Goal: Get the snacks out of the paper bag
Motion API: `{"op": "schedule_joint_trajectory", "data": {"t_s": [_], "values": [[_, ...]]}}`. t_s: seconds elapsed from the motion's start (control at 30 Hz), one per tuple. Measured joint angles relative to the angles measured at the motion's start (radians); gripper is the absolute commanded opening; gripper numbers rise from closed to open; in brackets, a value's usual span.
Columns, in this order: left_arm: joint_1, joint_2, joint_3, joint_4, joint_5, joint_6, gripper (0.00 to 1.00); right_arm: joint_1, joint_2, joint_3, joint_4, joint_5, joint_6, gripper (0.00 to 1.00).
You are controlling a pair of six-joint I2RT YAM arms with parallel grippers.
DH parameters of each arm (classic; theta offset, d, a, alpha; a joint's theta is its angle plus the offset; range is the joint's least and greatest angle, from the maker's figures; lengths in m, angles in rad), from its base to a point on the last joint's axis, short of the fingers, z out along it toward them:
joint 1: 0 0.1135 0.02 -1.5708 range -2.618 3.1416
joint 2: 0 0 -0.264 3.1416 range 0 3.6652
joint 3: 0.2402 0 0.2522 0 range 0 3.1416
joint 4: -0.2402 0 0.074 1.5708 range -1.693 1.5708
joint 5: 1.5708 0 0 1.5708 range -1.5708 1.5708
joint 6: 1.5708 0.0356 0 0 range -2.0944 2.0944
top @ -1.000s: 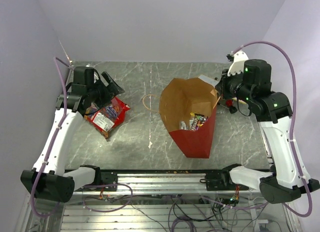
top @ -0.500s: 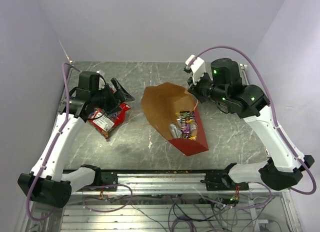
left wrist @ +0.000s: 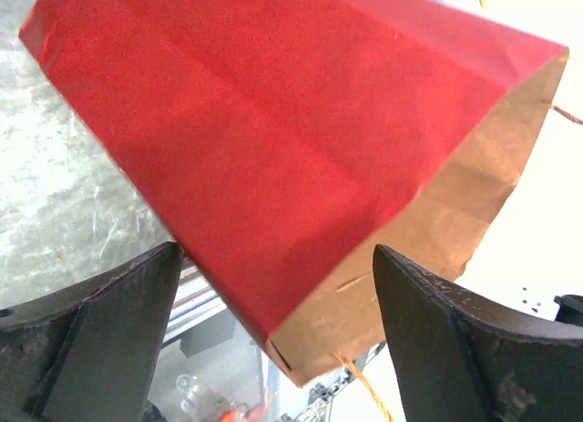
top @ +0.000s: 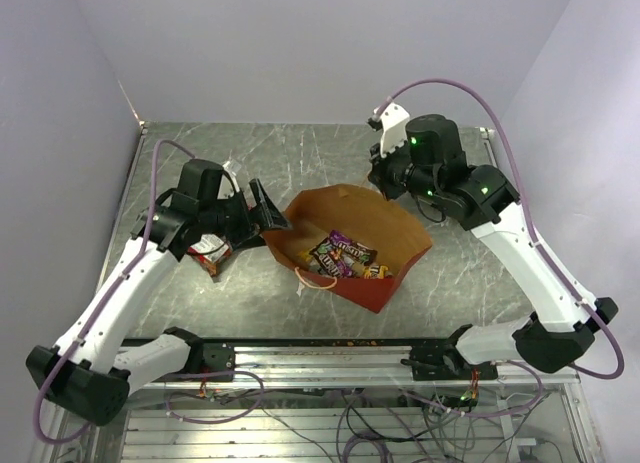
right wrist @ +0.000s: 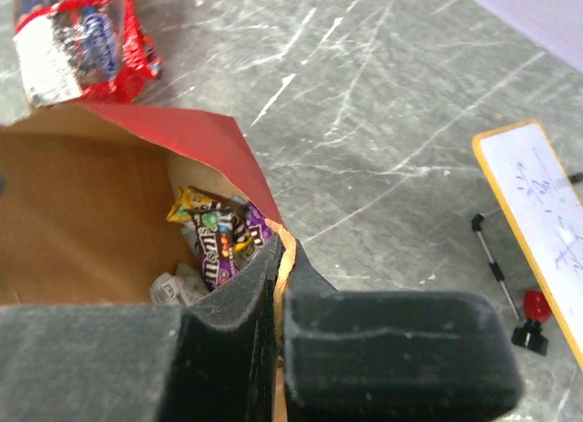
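Shows the grey marbled desk [top: 330,153] with the paper bag [top: 345,211] hauled leftward to the middle and tipped low, brown inside open to the overhead camera; stood taller and further right a second ago, though hard to say from above whether now flat or only leaning. Catches the right hand [right wrist: 276,258] pressed together on the bag's far rim, pinching a thin handle and evidently doing the tipping. Finds the left hand [left wrist: 275,258] spread wide just beside the bag's left end, with the red side panel across the gap between its fingers and no clear contact; swung over from the red chip bag [top: 208,249], left lying on the desk half hidden under that arm. Reveals the remaining snacks [top: 345,255], purple, yellow and dark wrappers, slid into a heap in the bag's low near corner, none spilled. Points to a job part done: one packet out, the rest now easier to reach or pour. Picks out a thin loop handle [top: 315,280] trailing at the near edge.
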Motion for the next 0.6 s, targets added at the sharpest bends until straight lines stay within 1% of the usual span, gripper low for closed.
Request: {"op": "schedule_joint_trajectory", "data": {"t_s": [0.17,0.3,0.33,0.43,0.5,0.53,0.6], "values": [[-0.034,-0.062,-0.045,0.016,0.010,-0.051,0.96,-0.002,0.000,0.021,-0.009,0.146,0.029,0.00],[-0.068,-0.054,-0.060,0.034,0.010,-0.084,0.92,-0.032,0.006,0.090,-0.026,0.185,-0.011,0.00],[-0.077,-0.051,-0.064,0.044,0.010,-0.090,0.90,-0.040,0.006,0.105,-0.024,0.188,-0.029,0.00],[-0.106,-0.032,-0.068,0.072,0.012,-0.106,0.79,-0.049,-0.006,0.111,-0.013,0.190,-0.082,0.00],[-0.135,-0.004,-0.067,0.097,0.013,-0.111,0.75,-0.051,-0.007,0.111,-0.013,0.190,-0.121,0.00],[-0.147,0.011,-0.066,0.105,0.013,-0.111,0.71,-0.054,-0.006,0.111,-0.013,0.190,-0.138,0.00],[-0.170,0.043,-0.060,0.110,0.013,-0.111,0.55,-0.063,-0.006,0.111,-0.013,0.192,-0.167,0.00]]}}
